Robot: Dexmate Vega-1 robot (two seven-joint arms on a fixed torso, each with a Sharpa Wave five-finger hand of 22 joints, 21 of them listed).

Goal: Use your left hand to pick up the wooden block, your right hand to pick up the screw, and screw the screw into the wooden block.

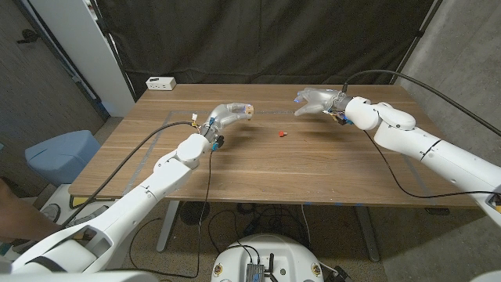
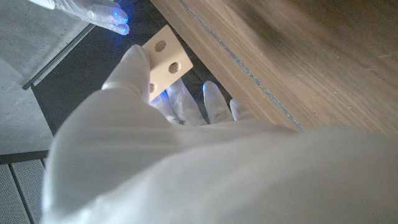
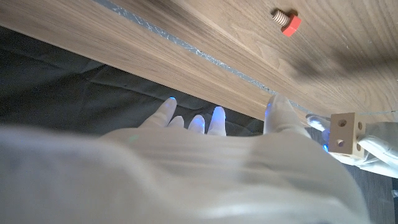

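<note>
Gripping wooden block (image 2: 163, 59) in left hand (image 1: 227, 115), lifted at nine o'clock of screw (image 1: 282, 134). Hovering right hand (image 1: 315, 101) open, empty, at one o'clock. Risking, likely, small screw rolling on table (image 1: 329, 172) under clumsy pinch.

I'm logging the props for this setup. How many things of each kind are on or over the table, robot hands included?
Wooden block: 1, held by the left hand
Screw with red head: 1, lying on the table
White box at the far corner: 1
Robot hands: 2, left hand and right hand
Total: 5
</note>
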